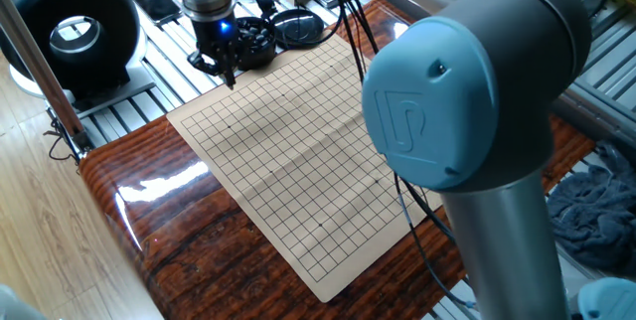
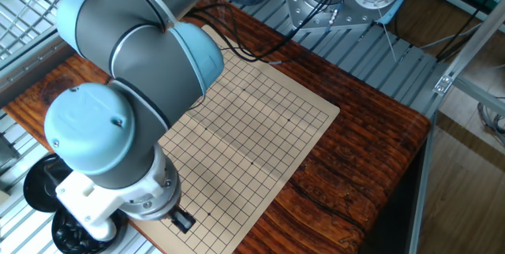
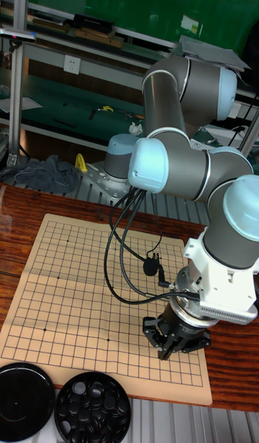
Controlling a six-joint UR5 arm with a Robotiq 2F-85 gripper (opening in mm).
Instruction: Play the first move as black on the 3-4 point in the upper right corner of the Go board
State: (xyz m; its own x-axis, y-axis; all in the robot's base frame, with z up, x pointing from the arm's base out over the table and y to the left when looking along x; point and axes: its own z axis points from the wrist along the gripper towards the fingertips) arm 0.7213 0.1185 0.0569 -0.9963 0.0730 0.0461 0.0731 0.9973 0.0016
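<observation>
The Go board (image 1: pixel 298 151) (image 2: pixel 252 120) (image 3: pixel 79 292) lies bare on the wooden table. Beside one edge stands a round bowl (image 1: pixel 256 40) (image 3: pixel 93 408) full of black stones. My gripper (image 1: pixel 230 80) (image 3: pixel 170 353) hangs just above the board's edge strip beside that bowl, toward one corner. Its fingers are drawn together on a small dark speck that looks like a black stone. In the other fixed view the wrist hides the fingers. The 3-4 point is too fine to single out among the grid crossings.
The bowl's black lid (image 1: pixel 298 28) (image 3: pixel 25 400) lies next to the bowl. A black ring-shaped device (image 1: pixel 75 27) stands past the table's corner. Cables (image 3: pixel 126 256) trail over the board from the arm. A grey cloth (image 1: pixel 596 211) lies off the table.
</observation>
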